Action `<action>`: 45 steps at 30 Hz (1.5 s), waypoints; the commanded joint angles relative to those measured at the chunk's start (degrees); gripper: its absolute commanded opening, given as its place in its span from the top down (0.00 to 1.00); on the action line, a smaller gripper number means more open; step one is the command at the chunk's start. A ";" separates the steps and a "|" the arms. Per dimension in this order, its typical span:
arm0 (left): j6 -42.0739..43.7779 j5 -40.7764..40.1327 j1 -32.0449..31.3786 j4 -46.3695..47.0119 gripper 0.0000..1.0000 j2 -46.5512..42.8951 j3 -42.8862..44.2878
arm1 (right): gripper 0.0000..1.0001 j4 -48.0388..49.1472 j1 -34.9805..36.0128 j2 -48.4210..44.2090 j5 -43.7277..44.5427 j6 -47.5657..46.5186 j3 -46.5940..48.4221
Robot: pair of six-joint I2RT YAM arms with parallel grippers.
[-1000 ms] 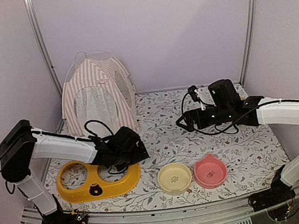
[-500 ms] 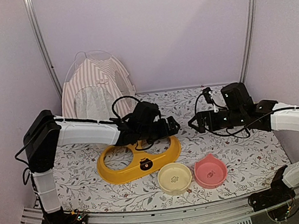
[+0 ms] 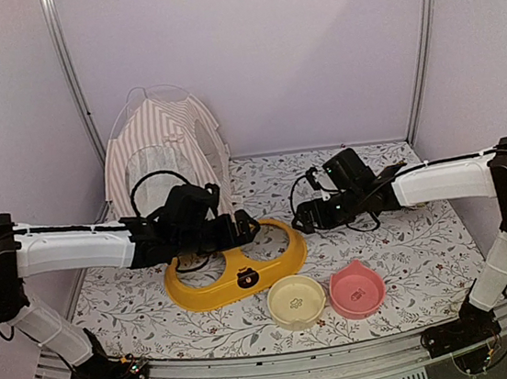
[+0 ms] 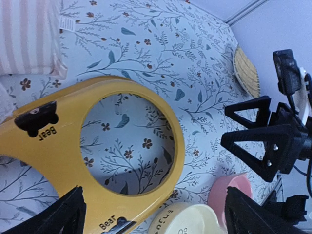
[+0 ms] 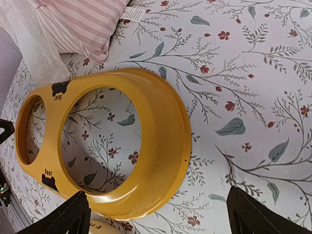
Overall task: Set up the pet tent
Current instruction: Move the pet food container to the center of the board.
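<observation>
The pet tent point(image 3: 164, 154), pink-and-white striped with white mesh, stands upright at the back left corner. Its striped fabric shows at the top left of the left wrist view point(image 4: 27, 36) and of the right wrist view point(image 5: 83, 24). My left gripper point(image 3: 247, 228) is open and empty, just right of the tent's front and above the left part of the yellow bowl stand; in its own view point(image 4: 156, 219) the jaws are wide apart. My right gripper point(image 3: 299, 215) is open and empty, just beyond the stand's right end; in its own view point(image 5: 161, 219) the jaws are also wide apart.
A yellow two-hole bowl stand point(image 3: 235, 267) lies in the middle, in front of the tent. It also shows in the left wrist view point(image 4: 63, 146) and the right wrist view point(image 5: 161, 136). A cream bowl point(image 3: 296, 301) and a pink bowl point(image 3: 356, 290) sit near the front edge.
The yellow stand slid right from the front left to the middle, then stayed. My left gripper drew back left over it. My right gripper moved down toward its right end. The tent has not moved.
</observation>
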 commanded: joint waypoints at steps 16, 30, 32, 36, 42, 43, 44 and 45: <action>2.39 -0.68 10.59 -6.27 0.01 -18.92 -14.63 | 0.01 -7.21 0.31 21.58 7.85 -8.23 17.83; 5.85 6.72 12.70 -1.96 0.01 -12.94 -12.14 | 0.01 -3.26 -19.68 1.54 6.72 3.09 -7.92; 6.41 9.92 12.49 -0.68 0.01 -11.22 -11.59 | 0.01 -1.12 -21.59 -1.29 5.86 4.73 -11.16; 8.79 14.08 10.20 -0.86 0.02 -7.43 -9.58 | 0.01 0.38 -22.04 -5.62 5.84 5.19 -12.65; 10.66 16.78 3.17 -4.44 0.15 -2.98 -8.21 | 0.01 -1.28 -20.78 -10.66 6.01 2.81 -10.75; 10.95 17.56 1.96 -4.61 0.19 -2.54 -8.29 | 0.01 -2.09 -20.29 -11.40 6.56 2.55 -10.26; 11.14 18.32 0.88 -4.93 0.22 -2.12 -8.29 | 0.01 -2.84 -19.84 -11.97 6.91 2.40 -9.88; 11.30 19.03 -0.43 -5.26 0.26 -1.69 -8.29 | 0.01 -3.49 -19.40 -12.54 7.00 2.38 -9.77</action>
